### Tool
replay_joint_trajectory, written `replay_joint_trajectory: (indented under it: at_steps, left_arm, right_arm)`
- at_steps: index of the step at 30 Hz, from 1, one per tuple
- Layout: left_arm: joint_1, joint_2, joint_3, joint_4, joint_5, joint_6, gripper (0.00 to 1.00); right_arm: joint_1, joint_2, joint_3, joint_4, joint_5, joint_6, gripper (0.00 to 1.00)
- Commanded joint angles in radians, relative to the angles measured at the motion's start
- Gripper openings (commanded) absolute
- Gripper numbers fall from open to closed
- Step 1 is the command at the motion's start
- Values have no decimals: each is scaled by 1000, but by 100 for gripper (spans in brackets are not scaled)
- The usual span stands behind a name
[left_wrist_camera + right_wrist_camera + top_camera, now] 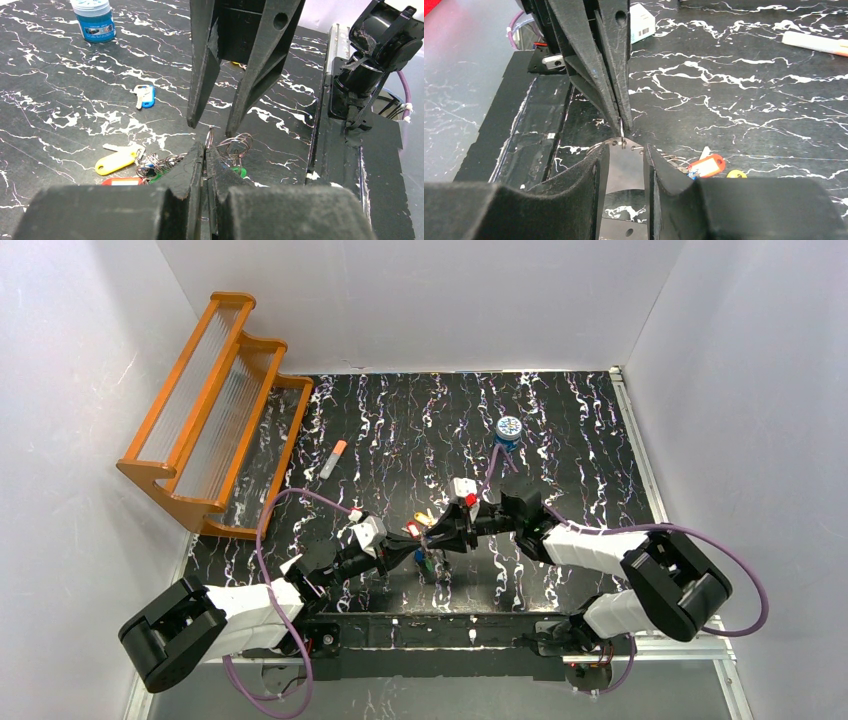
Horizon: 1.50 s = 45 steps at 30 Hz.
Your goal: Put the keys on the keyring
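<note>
Far left: a wooden rack [215, 410] and an orange-tipped tube [333, 458] are noted, well apart from the work.

Left arm: stretched low toward the table's centre. The left gripper [205, 150] is closed on the keyring [208, 137], a thin wire loop. The loop is held upright, presumably so that its edge is presented to the other arm.

Centre: the keys [112, 162], with yellow, red and green tags tangled among small wire rings, are lying on the table below the pinch. Whether any is already threaded cannot be told. One blue key [145, 96] is lying apart from the cluster.

Right arm: bent in from the right, wrist nearly level. The right gripper [212, 127] is parted, its fingertips set either side of the loop's top, with no grip seen.

Toward the back: a blue tin [509, 428] is standing clear.
</note>
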Motion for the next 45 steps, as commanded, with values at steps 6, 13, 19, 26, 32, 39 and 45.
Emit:
replay_joint_trajectory:
  at_steps: [6, 13, 19, 26, 32, 39, 45]
  left_arm:
    - [-1, -13, 19, 35, 3, 14, 0]
    - [-1, -4, 26, 33, 11, 16, 0]
    - [0, -3, 26, 33, 15, 17, 0]
    - [-1, -7, 27, 32, 19, 12, 0]
    - [-1, -4, 28, 31, 23, 11, 0]
    - [0, 5, 28, 32, 32, 8, 0]
    - [-1, -1, 31, 30, 25, 3, 3]
  right_arm:
    - [0, 35, 17, 50, -51, 3, 39]
    - [1, 67, 50, 51, -74, 13, 33]
    - [0, 69, 55, 87, -96, 30, 32]
    - [0, 67, 58, 93, -98, 36, 29]
    - [0, 95, 70, 80, -107, 35, 20]
    - [0, 108, 83, 82, -119, 31, 17]
    - [0, 107, 83, 68, -109, 24, 1]
